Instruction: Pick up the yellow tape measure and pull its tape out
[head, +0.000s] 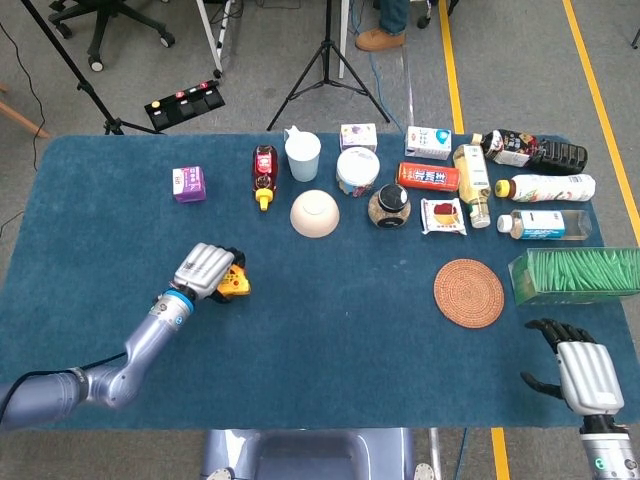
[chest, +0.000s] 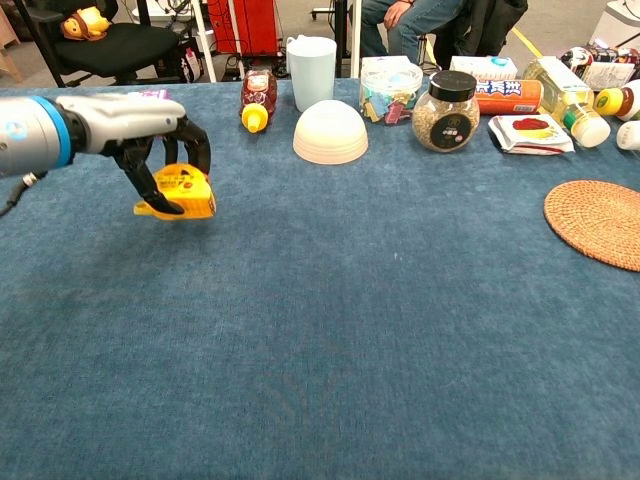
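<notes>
Along the far edge of the blue cloth-covered surface (head: 340, 320) there's a small purple carton (head: 188, 183) off on its own, then a red sauce bottle with a yellow cap (head: 264, 172) lying just beside a pale blue plastic cup (head: 303, 156). An upturned cream bowl (head: 314, 213) sits in front of them. A black-lidded glass jar (head: 389, 206) stands further right, and a round woven rattan coaster (head: 469, 292) lies near a clear box of green straws (head: 575, 275).
</notes>
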